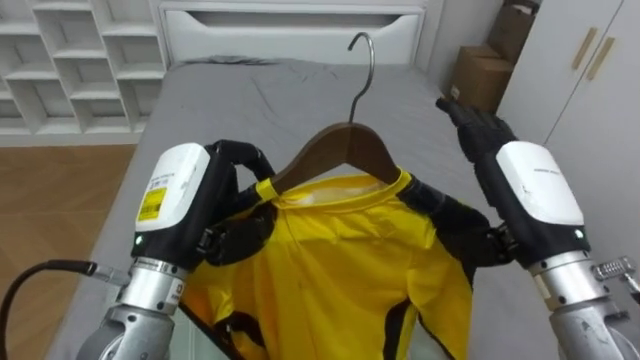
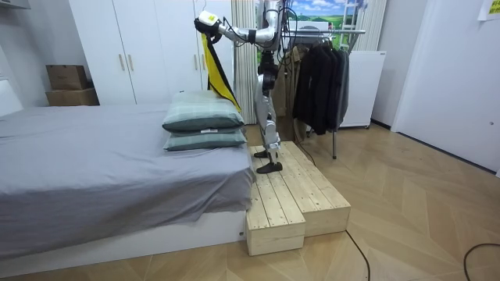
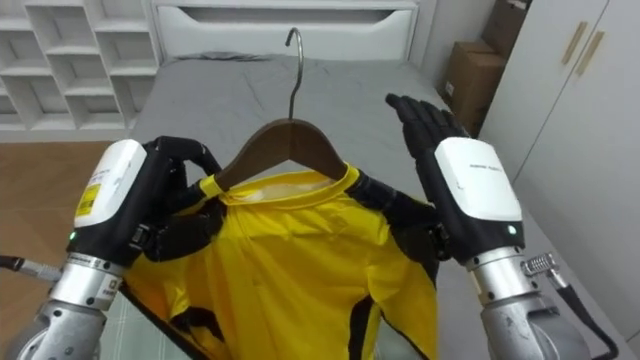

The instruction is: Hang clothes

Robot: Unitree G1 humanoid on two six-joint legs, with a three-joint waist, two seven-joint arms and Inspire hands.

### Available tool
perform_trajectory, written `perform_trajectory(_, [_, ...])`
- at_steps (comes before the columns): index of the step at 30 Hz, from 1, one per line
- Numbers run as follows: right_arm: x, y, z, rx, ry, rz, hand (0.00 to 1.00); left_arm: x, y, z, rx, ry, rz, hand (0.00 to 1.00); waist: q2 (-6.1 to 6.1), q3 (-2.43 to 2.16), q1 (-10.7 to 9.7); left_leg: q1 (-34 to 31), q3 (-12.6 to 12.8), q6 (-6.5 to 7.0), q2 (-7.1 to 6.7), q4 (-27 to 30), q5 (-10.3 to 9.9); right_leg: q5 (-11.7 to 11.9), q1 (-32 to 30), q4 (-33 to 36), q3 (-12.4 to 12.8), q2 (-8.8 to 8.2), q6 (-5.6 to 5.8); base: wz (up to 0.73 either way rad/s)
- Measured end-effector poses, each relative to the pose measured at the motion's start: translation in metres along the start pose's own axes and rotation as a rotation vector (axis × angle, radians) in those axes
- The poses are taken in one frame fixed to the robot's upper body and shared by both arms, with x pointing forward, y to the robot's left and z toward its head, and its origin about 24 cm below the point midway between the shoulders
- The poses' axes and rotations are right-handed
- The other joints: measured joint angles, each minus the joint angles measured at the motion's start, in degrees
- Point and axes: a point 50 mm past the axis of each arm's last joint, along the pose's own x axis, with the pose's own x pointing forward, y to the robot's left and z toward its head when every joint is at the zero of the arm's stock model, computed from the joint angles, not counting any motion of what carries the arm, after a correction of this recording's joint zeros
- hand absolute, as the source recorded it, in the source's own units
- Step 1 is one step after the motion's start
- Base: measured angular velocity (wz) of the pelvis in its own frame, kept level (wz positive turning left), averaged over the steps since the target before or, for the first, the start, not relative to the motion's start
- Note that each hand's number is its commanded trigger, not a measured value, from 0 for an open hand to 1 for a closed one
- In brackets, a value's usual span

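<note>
— What are the fingers (image 1: 245, 155) of the left hand (image 1: 195, 185) doing?
— They are curled tight round the left end of the wooden hanger (image 1: 340, 145), right where the shoulder of the yellow shirt (image 1: 340, 250) sits. That hand holds the whole thing up.
— And the right hand (image 1: 525, 180)?
— Its fingers (image 1: 478, 125) are straight and spread out. They point away over the bed (image 1: 220, 100). The hand is just beside the shirt's right shoulder. I cannot tell if it touches the black sleeve.
— So where is the shirt?
— In the air, in front of the robot's chest, above the near edge of the bed. It is on the hanger, with its collar round the foot of the hook (image 1: 371, 62). The hook sticks up and catches nothing.
— Is the job done?
— No. I think the first part is done, because the shirt sits on the hanger. The hanging part is left.
— Where would it go?
— In the room view there is a clothes rack (image 2: 348, 33) with dark clothes (image 2: 320, 78) on it. The robot stands on a wooden step (image 2: 289, 195) between the bed and the rack. It faces the bed, so the rack is at its back.
— What is left, then?
— My guess: turn to the rack, lift the hook over the bar and let go.
</note>
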Motion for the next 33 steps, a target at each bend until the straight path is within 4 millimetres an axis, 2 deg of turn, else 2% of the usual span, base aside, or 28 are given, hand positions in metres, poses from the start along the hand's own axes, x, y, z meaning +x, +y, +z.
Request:
perform_trajectory(11, [-0.001, 0.008, 0.000, 0.036, 0.004, 0.192, 0.00, 0.000, 0.002, 0.001, 0.007, -0.013, 0.000, 1.00, -0.04, -0.01, 0.0, 0.3, 0.0, 0.00, -0.05, 0.0, 0.0, 0.0, 0.4, 0.0, 0.1, -0.06, -0.01, 0.00])
perform_trajectory(27, [-0.002, 0.013, -0.001, 0.046, 0.011, 0.285, 0.00, 0.000, 0.002, 0.002, 0.007, -0.015, -0.001, 1.00, -0.04, 0.00, 0.2, 0.6, -0.6, 0.00, -0.08, 0.0, 0.0, 0.0, 0.9, -0.1, -0.4, -0.11, 0.00, 0.01])
perform_trajectory(33, [-0.001, 0.014, -0.003, 0.102, 0.020, 0.303, 0.00, 0.000, 0.002, 0.002, 0.007, -0.017, -0.003, 1.00, -0.07, 0.12, 0.1, 0.6, -0.6, 0.00, -0.06, 0.0, 0.0, 0.0, 0.9, -0.1, -0.5, -0.10, 0.00, 0.00])
